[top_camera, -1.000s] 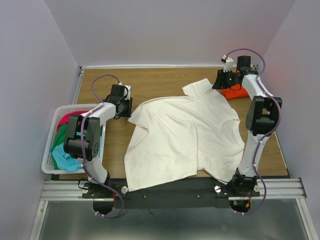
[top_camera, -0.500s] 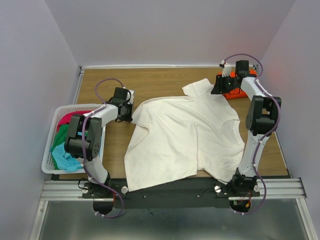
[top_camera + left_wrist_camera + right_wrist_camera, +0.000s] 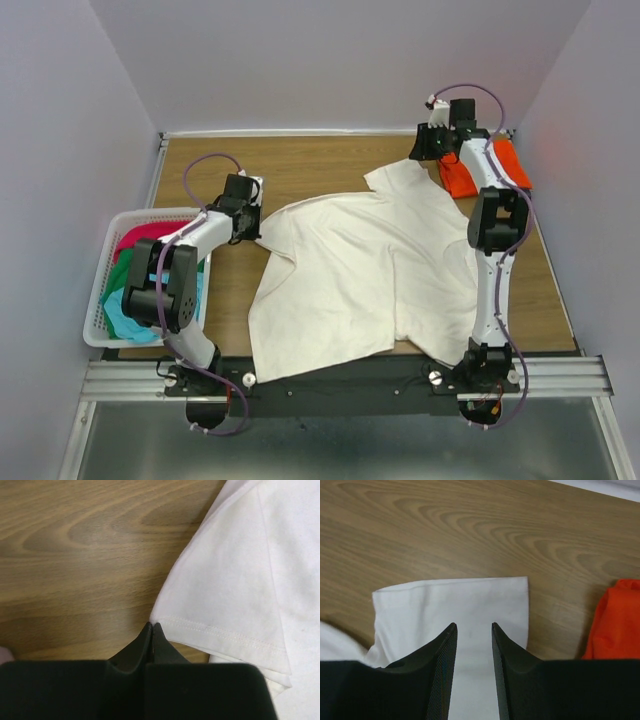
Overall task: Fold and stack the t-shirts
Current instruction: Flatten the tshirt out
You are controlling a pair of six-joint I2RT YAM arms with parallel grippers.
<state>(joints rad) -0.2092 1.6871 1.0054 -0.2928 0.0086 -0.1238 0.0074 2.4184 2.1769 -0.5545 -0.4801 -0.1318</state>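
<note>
Hovering narrowly parted and empty, right gripper (image 3: pixel 474 626) sits over far sleeve (image 3: pixel 470 600) of cream-white t-shirt (image 3: pixel 360 270); left gripper (image 3: pixel 152 627) is pressed closed at other sleeve (image 3: pixel 225 605) corner (pinch unclear). Shirt lies spread on table (image 3: pixel 300 170) — limp, light cloth — best taken at hems.

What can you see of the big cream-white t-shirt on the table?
The cream-white t-shirt is soft, plain cloth, spread nearly flat and slightly rumpled across the middle of the wooden table, its bottom hem reaching past the near edge. Its short sleeves lie spread outward. The shut left gripper meets the stitched corner of one sleeve; the open right gripper is poised over the other.
</note>
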